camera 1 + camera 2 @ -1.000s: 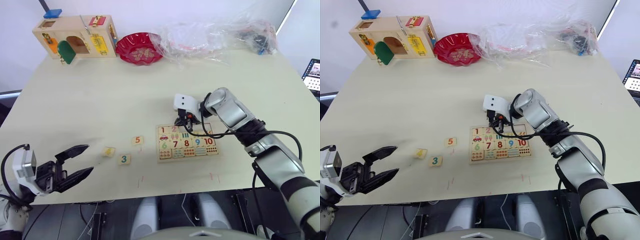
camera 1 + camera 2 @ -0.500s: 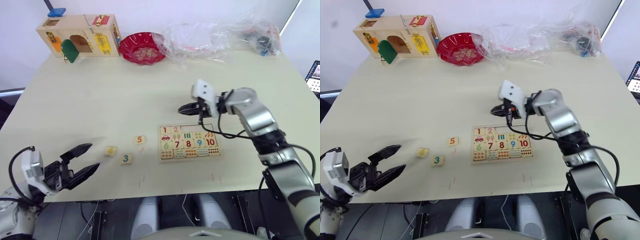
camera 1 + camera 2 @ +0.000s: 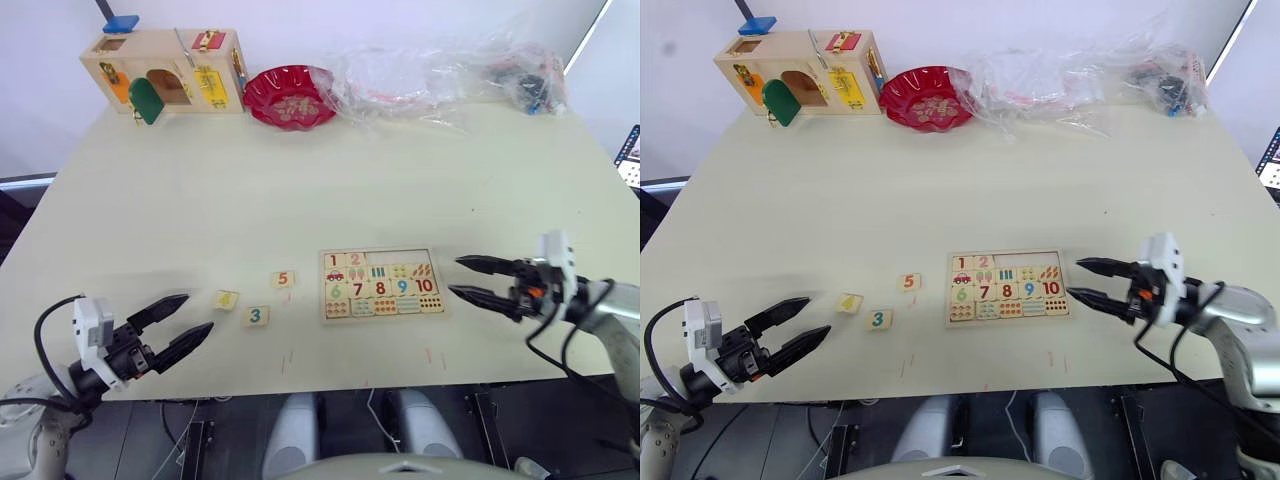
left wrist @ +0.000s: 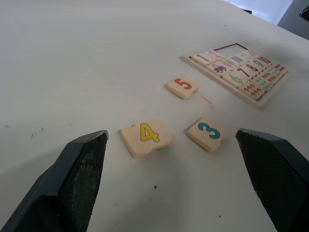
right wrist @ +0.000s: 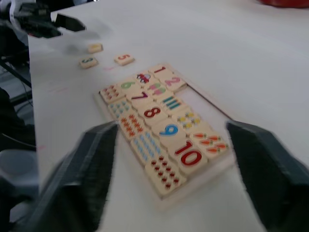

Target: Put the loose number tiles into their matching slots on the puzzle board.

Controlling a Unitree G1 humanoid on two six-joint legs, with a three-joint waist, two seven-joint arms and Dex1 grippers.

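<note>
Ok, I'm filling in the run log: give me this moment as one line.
tiles 1, 2 seated in board | tiles 3, 4, 5 loose on table | left gripper open, empty | right gripper open, empty

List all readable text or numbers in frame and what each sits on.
"1" and "2": tiles seated in the puzzle board's top row.
"6", "7", "8", "9", "10": tiles in the board's numeral row below.
"5": red, loose tile on the table.
"4": yellow, loose tile.
"3": teal, loose tile.
Wooden latch box: too small to read.
</note>
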